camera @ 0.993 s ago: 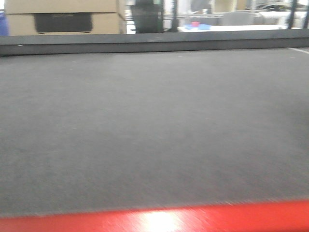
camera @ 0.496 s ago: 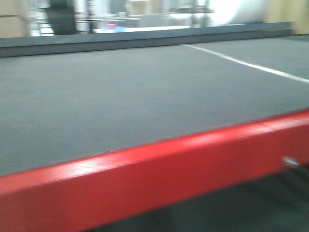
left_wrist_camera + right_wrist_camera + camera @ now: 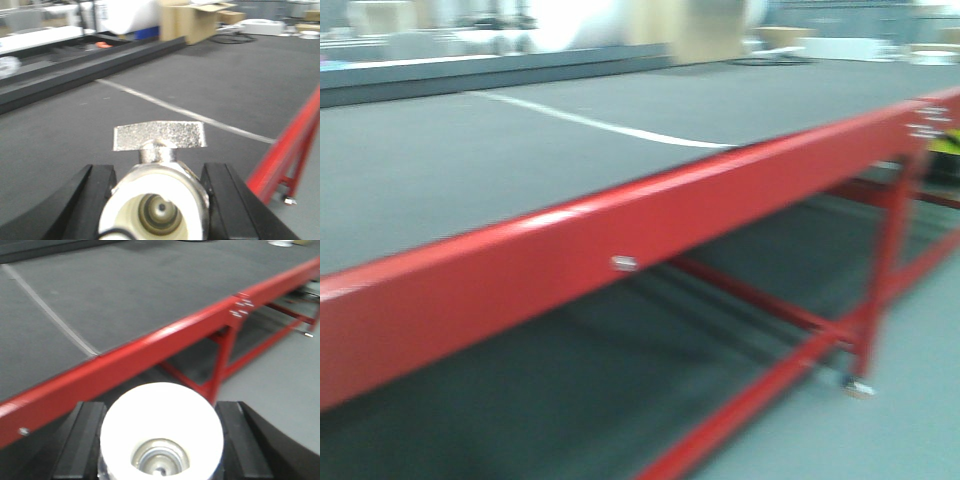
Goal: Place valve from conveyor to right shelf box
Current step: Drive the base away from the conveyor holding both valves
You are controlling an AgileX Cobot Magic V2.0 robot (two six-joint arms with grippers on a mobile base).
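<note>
In the left wrist view a silver valve (image 3: 156, 197) with a flat butterfly handle (image 3: 159, 136) sits between two black fingers (image 3: 92, 195), its white-lined open end facing the camera; my left gripper (image 3: 157, 177) is shut on it, above the dark grey conveyor (image 3: 60, 125). In the right wrist view my right gripper (image 3: 161, 422) is shut on another valve (image 3: 161, 420), seen as a round white end, held beyond the belt's red edge (image 3: 125, 357). The front view shows the conveyor (image 3: 520, 150) but neither gripper. The right shelf box is out of view.
A red frame rail (image 3: 620, 235) runs diagonally along the belt's near edge, with red legs and braces (image 3: 885, 250) down to the grey floor (image 3: 910, 400). A white seam line (image 3: 590, 125) crosses the belt. A black rail (image 3: 85, 70) borders its far side, cardboard boxes (image 3: 190, 20) behind.
The front view has swung to the right: the belt filled it a second ago, and now the red frame runs diagonally with the legs and floor showing.
</note>
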